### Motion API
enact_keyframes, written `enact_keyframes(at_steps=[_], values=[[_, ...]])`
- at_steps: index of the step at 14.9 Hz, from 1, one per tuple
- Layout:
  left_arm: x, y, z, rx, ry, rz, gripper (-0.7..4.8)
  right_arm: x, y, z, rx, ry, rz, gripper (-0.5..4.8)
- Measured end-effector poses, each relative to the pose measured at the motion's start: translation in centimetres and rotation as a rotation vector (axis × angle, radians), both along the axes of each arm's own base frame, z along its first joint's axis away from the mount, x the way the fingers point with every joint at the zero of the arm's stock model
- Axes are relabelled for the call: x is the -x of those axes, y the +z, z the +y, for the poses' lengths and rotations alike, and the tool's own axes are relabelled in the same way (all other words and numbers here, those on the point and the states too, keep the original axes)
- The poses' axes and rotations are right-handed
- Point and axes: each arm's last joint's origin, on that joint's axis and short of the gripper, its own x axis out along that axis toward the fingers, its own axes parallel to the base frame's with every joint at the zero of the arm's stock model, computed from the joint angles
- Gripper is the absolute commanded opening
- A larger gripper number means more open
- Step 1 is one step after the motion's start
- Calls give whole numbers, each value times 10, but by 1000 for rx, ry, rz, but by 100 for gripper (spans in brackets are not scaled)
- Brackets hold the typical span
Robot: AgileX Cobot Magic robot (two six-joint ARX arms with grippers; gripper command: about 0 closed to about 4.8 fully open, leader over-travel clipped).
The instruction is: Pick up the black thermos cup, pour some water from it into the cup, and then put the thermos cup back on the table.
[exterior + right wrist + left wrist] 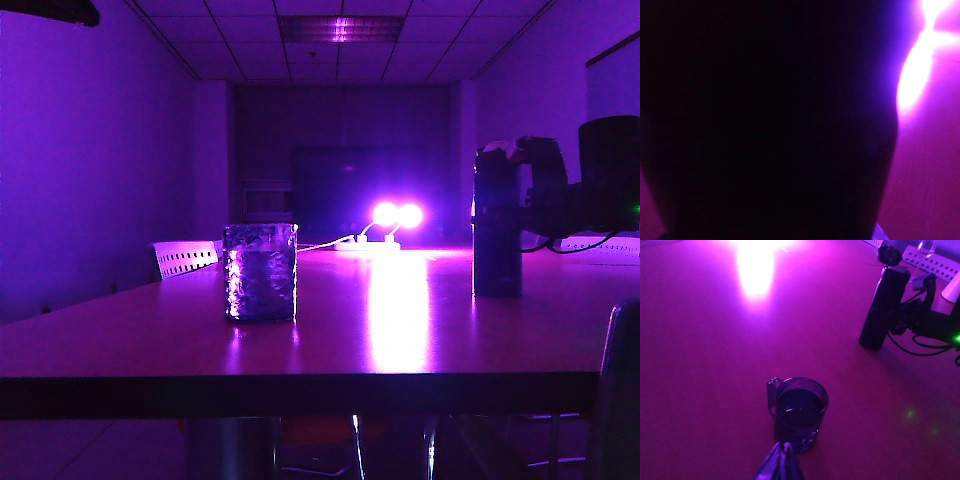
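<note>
Cup and thermos cup well apart on the table.
Cup (pixel 260 271) standing left on the table (pixel 300 350); black thermos cup (pixel 497 225) upright right; right gripper (pixel 540 195) against it; left gripper (pixel 782 462) high above the table.

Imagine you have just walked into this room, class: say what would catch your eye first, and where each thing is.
First, the twin glaring lamps at the far end of the table, streaking its top with light in a purple-lit room. Next, the black thermos cup standing at the right, the right gripper around its upper part. Then the cup, left of centre, near the front edge, with the left gripper shut high above the table.
</note>
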Motion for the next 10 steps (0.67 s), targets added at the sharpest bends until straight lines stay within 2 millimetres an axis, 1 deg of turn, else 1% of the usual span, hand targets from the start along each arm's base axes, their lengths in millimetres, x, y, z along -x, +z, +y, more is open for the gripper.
enact_keyframes(at_steps=[1,5,7,10], values=[[0,0,0,0,0,0,-5,0,0,0,1,0,0,168],[0,0,0,1,0,0,-5,0,0,3,2,4,-2,169],[0,0,0,0,0,1,-5,0,0,5,2,9,-2,105],[0,-2,0,-7,0,17,-5,1,2,5,2,10,3,103]])
